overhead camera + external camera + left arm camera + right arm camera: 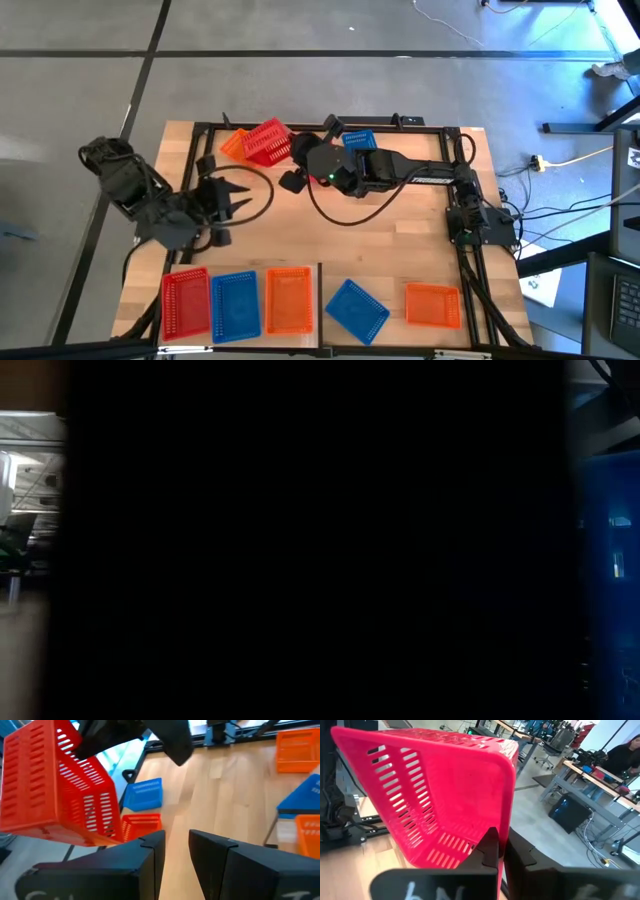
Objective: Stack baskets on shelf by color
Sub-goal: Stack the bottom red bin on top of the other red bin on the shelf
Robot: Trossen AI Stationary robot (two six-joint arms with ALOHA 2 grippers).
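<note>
right gripper [501, 851] pinching tilted red basket [267, 142], seemingly lifted

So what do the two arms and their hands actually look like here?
Both arms are dark, almost black, jointed segments with black cables looping off them. The right arm carries pale lettering and a small green light. Each hand, left hand and right hand, has two flat, blocky black fingers.

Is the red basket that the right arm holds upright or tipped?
Tipped. The red basket hangs tilted, its rim pinched in the shut right claw; the left wrist view shows it slanting above the table.
</note>
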